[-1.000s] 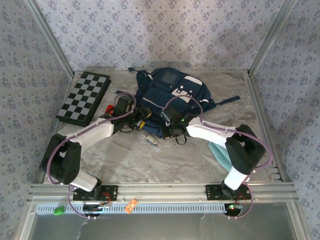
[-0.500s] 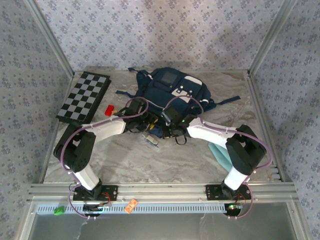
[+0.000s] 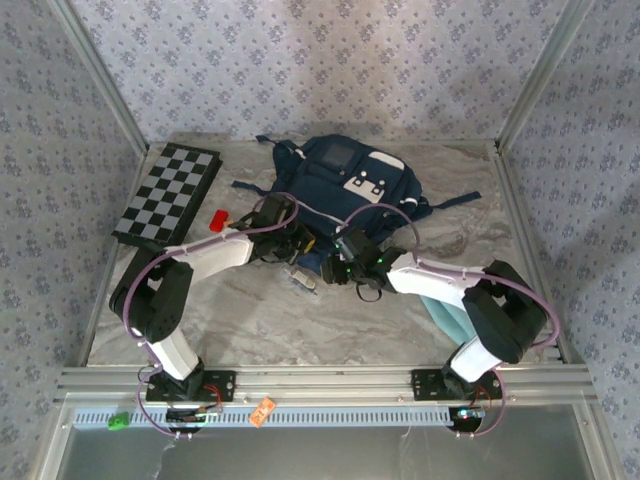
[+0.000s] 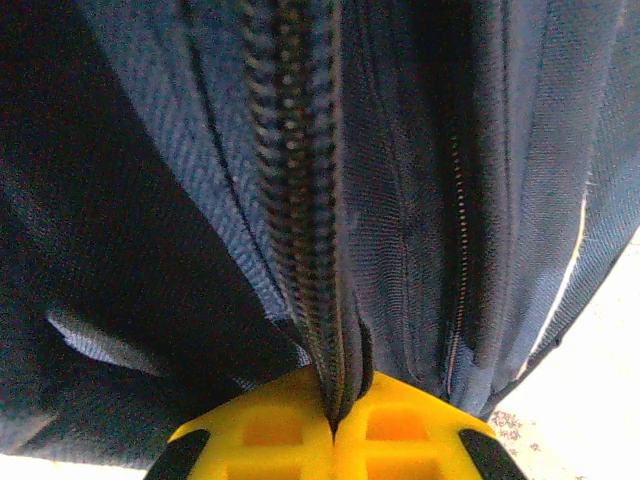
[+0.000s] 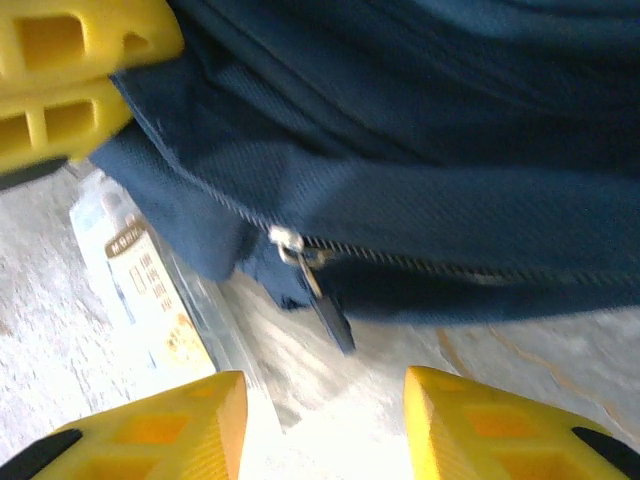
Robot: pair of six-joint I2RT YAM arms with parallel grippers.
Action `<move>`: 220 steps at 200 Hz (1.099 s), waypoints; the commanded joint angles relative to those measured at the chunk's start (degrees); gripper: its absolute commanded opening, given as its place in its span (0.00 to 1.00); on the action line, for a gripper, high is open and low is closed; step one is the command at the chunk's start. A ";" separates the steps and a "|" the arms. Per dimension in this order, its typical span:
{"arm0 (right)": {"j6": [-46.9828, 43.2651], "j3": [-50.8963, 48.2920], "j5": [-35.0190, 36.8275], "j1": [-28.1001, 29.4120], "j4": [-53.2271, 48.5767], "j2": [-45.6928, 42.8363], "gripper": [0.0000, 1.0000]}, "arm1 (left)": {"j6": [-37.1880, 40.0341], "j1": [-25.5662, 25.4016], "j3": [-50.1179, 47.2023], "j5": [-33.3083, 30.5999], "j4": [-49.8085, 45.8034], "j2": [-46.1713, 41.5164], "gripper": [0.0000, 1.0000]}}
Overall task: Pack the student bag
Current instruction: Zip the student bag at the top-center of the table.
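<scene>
Both arms have shifted over the last second. The left arm has swung in from the chessboard (image 3: 165, 195) side, uncovering a small red thing (image 3: 217, 217) on the table (image 3: 250, 320). Its left gripper (image 3: 287, 238) now sits at the near edge of the bag (image 3: 350, 175). The right gripper (image 3: 347, 268) has opened almost in place, off the fabric.

The bag lies flat in the middle of the table toward the far wall, front pocket up, well apart from the chessboard at the left.

In the left wrist view the left gripper (image 4: 333, 405) has its yellow fingers pressed together on the bag's zipper seam, with the teeth running straight into the pinch. In the right wrist view the right gripper (image 5: 320, 400) has its fingers spread apart, holding nothing. The dark zipper pull (image 5: 325, 305) hangs just ahead of the gap, not touching either finger. A small labelled packet (image 5: 140, 290) lies on the table beside the bag's edge.

This looks like a set-up for opening the bag: one side anchors the fabric while the other lines up on the pull. Packing proper appears not yet begun. The pull is small and dangling, so the right gripper needs a careful approach.
</scene>
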 commanded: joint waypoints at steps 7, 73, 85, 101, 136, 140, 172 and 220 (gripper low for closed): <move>-0.65 0.60 2.59 0.32 5.85 2.37 0.48 | -0.83 -0.56 2.36 0.57 1.06 -2.05 0.00; -2.07 3.76 10.55 1.36 6.61 6.59 0.40 | -0.98 -1.00 2.52 0.96 1.76 -1.26 0.00; -3.18 3.72 10.18 1.50 8.10 7.00 0.36 | -0.97 -1.09 2.46 1.01 1.85 -1.26 0.00; -3.50 4.25 10.99 1.57 8.56 7.19 0.32 | -1.01 -1.18 2.56 0.94 1.77 -1.21 0.00; -4.03 4.29 12.33 1.96 7.19 5.97 0.15 | -0.44 -1.13 2.44 0.73 1.42 -1.59 0.00; -4.03 4.19 12.53 2.03 6.91 5.73 0.13 | -0.25 -1.06 2.45 0.66 1.33 -1.69 0.00; -2.74 2.59 14.81 2.44 2.31 2.15 0.03 | 0.94 -0.06 2.41 0.35 0.19 -2.58 0.00; -0.87 -1.01 14.05 0.81 -6.10 -3.65 0.00 | 5.18 3.29 1.91 -1.07 -3.47 -6.20 0.00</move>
